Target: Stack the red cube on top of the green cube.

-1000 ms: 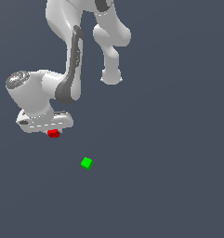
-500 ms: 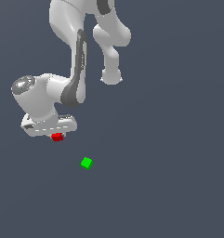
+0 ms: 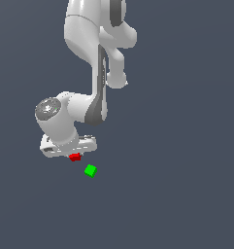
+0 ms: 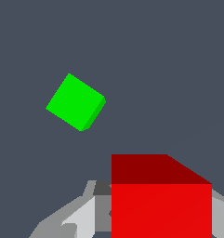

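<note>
The red cube (image 3: pixel 75 157) is held between the closed jaws at lower left of the exterior view, just beside the green cube (image 3: pixel 91 170) on the tabletop (image 3: pixel 186 194), so carrying over and release remain.

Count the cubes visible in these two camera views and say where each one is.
2. The red cube sits in the gripper, just under the arm's hand. The green cube lies on the floor a short way off, toward the exterior view's right. None appears hidden.
</note>
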`<control>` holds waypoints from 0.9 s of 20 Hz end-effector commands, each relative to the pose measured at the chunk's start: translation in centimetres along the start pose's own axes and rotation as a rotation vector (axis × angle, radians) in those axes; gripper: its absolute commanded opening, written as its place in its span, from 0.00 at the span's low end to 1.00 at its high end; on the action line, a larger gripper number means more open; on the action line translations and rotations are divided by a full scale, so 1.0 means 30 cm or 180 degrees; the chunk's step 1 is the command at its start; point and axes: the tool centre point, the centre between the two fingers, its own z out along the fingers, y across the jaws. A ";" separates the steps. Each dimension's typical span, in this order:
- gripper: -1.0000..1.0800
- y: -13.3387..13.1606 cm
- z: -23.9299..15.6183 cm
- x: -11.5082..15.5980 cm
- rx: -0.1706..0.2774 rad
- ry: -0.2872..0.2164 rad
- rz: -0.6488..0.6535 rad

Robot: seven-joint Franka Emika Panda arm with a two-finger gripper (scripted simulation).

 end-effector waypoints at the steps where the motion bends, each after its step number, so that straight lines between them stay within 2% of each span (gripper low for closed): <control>1: 0.00 -0.057 0.023 0.059 -0.0001 0.0002 0.0001; 9: 0.00 -0.158 0.069 0.175 -0.0001 0.0000 0.0001; 18: 0.00 -0.182 0.079 0.207 -0.0001 0.0000 0.0001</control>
